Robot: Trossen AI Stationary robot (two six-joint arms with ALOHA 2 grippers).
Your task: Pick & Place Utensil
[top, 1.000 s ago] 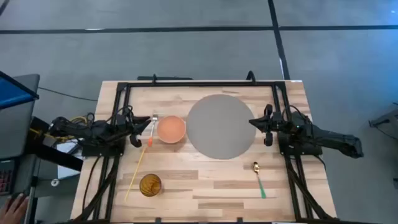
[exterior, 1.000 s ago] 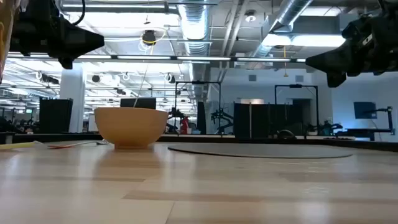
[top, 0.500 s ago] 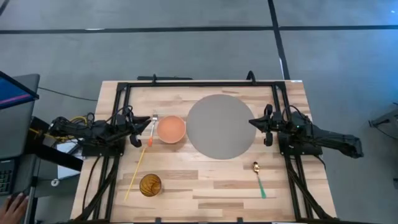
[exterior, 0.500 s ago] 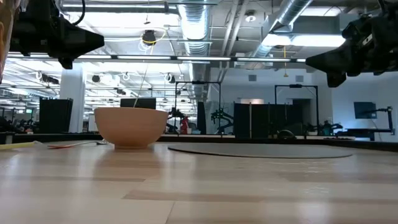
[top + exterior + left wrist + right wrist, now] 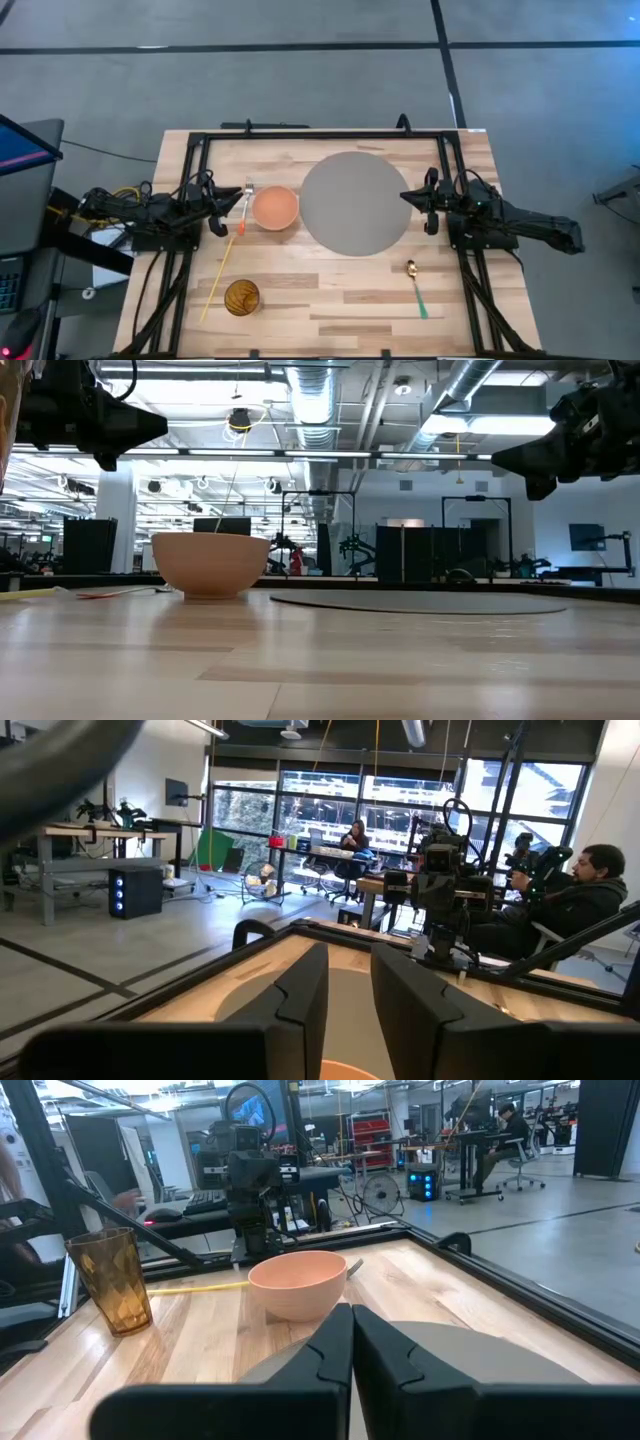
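My left gripper (image 5: 228, 205) hovers at the left of the high view, just left of the peach bowl (image 5: 275, 208), its fingers slightly parted and holding nothing. My right gripper (image 5: 415, 199) waits at the right edge of the round grey mat (image 5: 355, 203) in the centre, its fingers closed together and empty. The gold spoon with a green handle (image 5: 414, 286) lies on the wooden table (image 5: 330, 300) in the lower right of the high view, below my right gripper. A fork with an orange handle (image 5: 244, 207) lies between my left gripper and the bowl. An amber glass (image 5: 241, 297) stands at lower left, beside a yellow stick (image 5: 215, 283).
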